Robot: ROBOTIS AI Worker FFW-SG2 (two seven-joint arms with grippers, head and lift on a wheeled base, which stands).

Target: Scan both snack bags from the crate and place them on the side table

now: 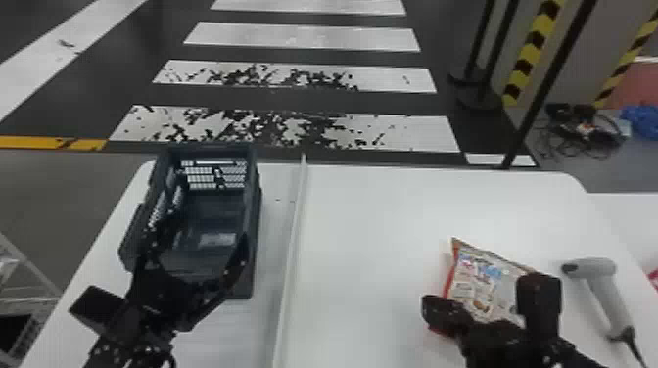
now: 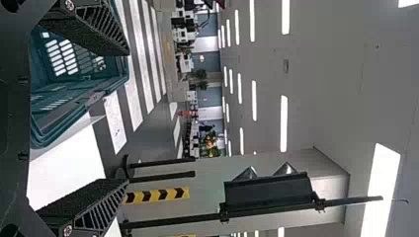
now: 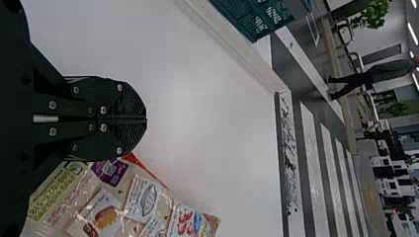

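Note:
My left gripper [image 1: 196, 252] stands open over the near part of the dark crate [image 1: 256, 220]; in the left wrist view, nothing lies between the spread fingers of the left gripper [image 2: 127, 116], and the crate [image 2: 74, 121] is beside them. A snack bag [image 1: 482, 281] lies on the table at the right. My right gripper [image 1: 433, 308] is at its near left edge, partly covering it. In the right wrist view the right gripper [image 3: 146, 119] is shut with nothing visible at its tips, the snack bag [image 3: 123, 197] alongside. A grey scanner [image 1: 604, 293] lies right of the bag.
A raised white strip [image 1: 292, 235] runs along the white table [image 1: 372, 220] between crate and bag. Beyond the right edge is another white surface [image 1: 622, 215], with a partly cut-off red item [image 1: 653, 276]. A black pole [image 1: 548, 83] stands behind the table.

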